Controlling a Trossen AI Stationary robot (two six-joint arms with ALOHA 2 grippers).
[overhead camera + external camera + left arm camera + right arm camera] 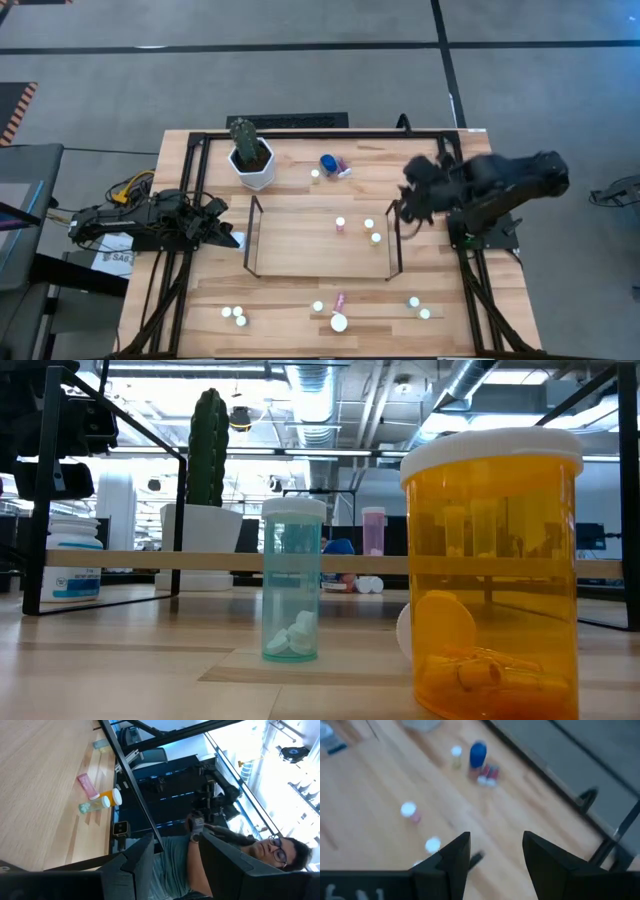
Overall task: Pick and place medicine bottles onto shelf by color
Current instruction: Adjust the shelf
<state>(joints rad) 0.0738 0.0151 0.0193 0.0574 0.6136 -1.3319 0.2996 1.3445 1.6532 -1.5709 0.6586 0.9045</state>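
Seen from above, the right tool hung over the right end of the shelf, its two dark fingers spread apart with nothing between them, as its own wrist camera showed. The left tool waited at the surface's left edge, just outside the shelf's left upright panel; its fingers stood a little apart and gripped nothing. Three white-capped medicine bottles stood on the right half of the shelf, one near the middle and two closer to the right panel. Behind the shelf, a larger blue-capped bottle stood beside a small white-capped one and a pinkish one lying on its side, all near a white pot holding a cactus. More bottles were scattered along the front strip of the surface: three at the left, a group near the centre including a pink one, and a pair at the right. From surface height, an orange bottle filled the near right and a pale teal bottle holding white tablets stood to its left. A person in glasses appeared beyond the surface in the left wrist view.
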